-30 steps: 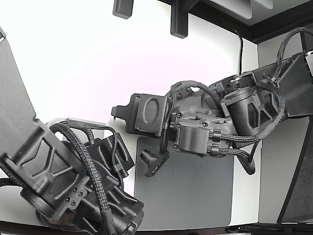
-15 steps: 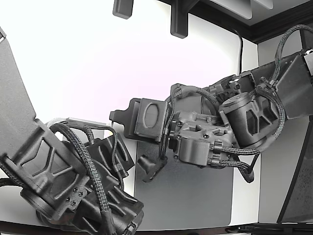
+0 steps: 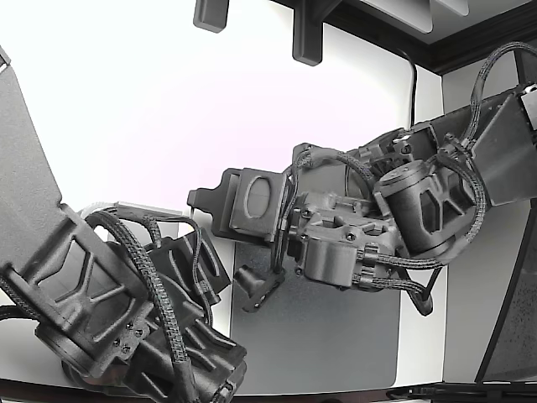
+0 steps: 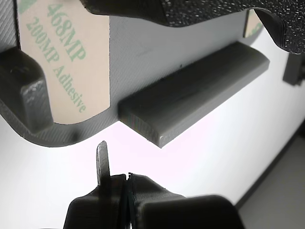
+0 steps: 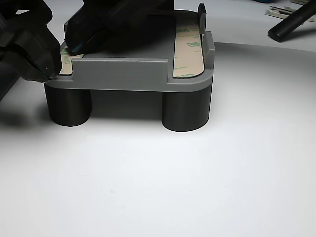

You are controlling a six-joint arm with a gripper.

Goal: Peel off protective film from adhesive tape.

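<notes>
In the wrist view a tan adhesive strip (image 4: 71,62), printed "468MP 200MP Adhesive", lies flat on the grey part (image 4: 143,52), its film still on. A raised grey bar (image 4: 195,90) runs along the part's edge just beside it, and a second strip (image 4: 251,24) peeks out at the far corner. Below, apart from the part, the claw (image 4: 114,183) shows its dark fingers pressed together with a thin blade-like tip (image 4: 102,162) standing up from them — nothing is visibly held between them.

In the other view the same grey part (image 5: 133,74) stands on round legs (image 5: 185,108) on the white desk (image 5: 197,187). A dark arm piece (image 5: 29,44) sits at its corner at that view's left, touching the tape end there, and another dark piece (image 5: 113,19) rests on top. At that view's right a film-covered strip (image 5: 188,49) lies in place.

In the exterior view one dark arm (image 3: 109,302) fills the exterior view's left, a grey mat (image 3: 327,336) lies in the middle, and a second arm (image 3: 403,218) reaches in from the exterior view's right — which carries the wrist camera I cannot tell.
</notes>
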